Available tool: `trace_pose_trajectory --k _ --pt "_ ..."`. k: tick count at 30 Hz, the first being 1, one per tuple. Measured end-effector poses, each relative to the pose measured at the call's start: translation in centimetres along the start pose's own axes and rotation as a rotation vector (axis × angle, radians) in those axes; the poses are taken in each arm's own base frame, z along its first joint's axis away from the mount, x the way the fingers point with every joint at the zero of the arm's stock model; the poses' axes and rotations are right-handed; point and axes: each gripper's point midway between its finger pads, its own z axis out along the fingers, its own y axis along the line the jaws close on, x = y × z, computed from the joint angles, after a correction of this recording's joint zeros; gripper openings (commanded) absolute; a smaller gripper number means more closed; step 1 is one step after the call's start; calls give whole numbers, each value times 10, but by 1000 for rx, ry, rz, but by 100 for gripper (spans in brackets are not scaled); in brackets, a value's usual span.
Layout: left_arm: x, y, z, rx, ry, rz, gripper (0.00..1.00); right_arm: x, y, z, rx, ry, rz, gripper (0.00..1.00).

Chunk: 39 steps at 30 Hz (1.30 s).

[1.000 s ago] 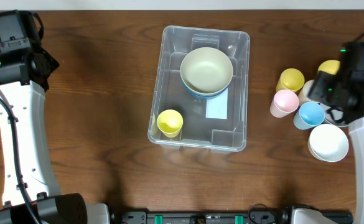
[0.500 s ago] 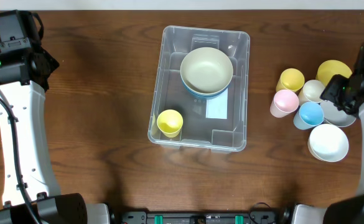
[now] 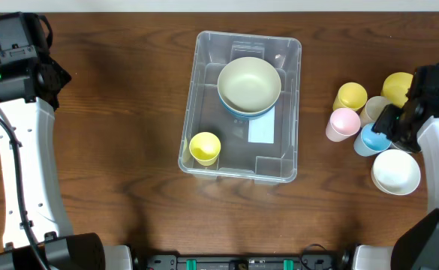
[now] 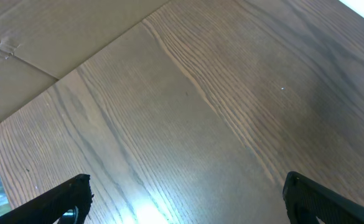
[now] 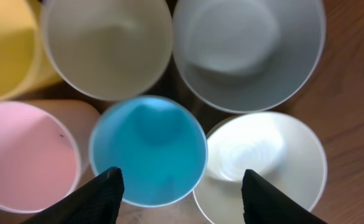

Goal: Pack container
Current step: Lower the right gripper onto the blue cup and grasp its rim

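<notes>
- The container (image 3: 287, 52) sits mid-table with its top open. At its far end a cream bowl (image 3: 249, 81) nests in a blue bowl (image 3: 246, 113). A small yellow cup (image 3: 205, 148) stands in its near-left corner, and the white label (image 3: 262, 129) lies between them.
- The step in hand looks like picking the blue cup (image 5: 147, 149) from the cluster right of the container.
- The right gripper (image 5: 183, 190) hangs over that cup, released and empty. 1 finger is over the cup's rim on the container side, and the other is over the white bowl (image 5: 262, 165).
- To do it well, I judge the gripper should shift toward the container until both fingers straddle 1 wall of the blue cup only. Then it should drop straight and pinch the rim. As placed, the outer finger would land in the white bowl.
- Crowding is the obstacle. The pink cup (image 5: 26, 155) stands just beside the blue cup on the container side. The cream cup (image 5: 107, 46) and grey bowl (image 5: 250, 53) press in beyond it.
- A loose yellow cup (image 3: 350, 96) and a yellow bowl (image 3: 396, 82) close the cluster's far edge.
- The left gripper (image 4: 185, 196), well left of the container, is spread wide over bare table (image 4: 200, 112) and out of the way.
</notes>
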Motion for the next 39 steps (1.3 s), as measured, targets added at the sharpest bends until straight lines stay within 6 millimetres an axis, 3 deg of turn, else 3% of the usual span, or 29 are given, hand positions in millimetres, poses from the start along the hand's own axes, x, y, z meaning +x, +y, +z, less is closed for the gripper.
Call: trace_pose_trajectory --k 3,7,16,22,31,39 --pt "0 0 0 0 0 0 98 12 -2 12 5 23 -6 53" --pt "0 0 0 0 0 0 98 20 -4 24 10 34 0 52" --pt "0 0 0 0 0 0 98 21 -15 33 19 29 35 48" --pt "0 0 0 0 0 0 98 21 -15 37 17 22 37 29" --pt "0 0 0 0 0 0 98 26 -16 40 21 32 36 22" --pt "0 0 0 0 0 0 98 26 -16 42 17 29 38 1"
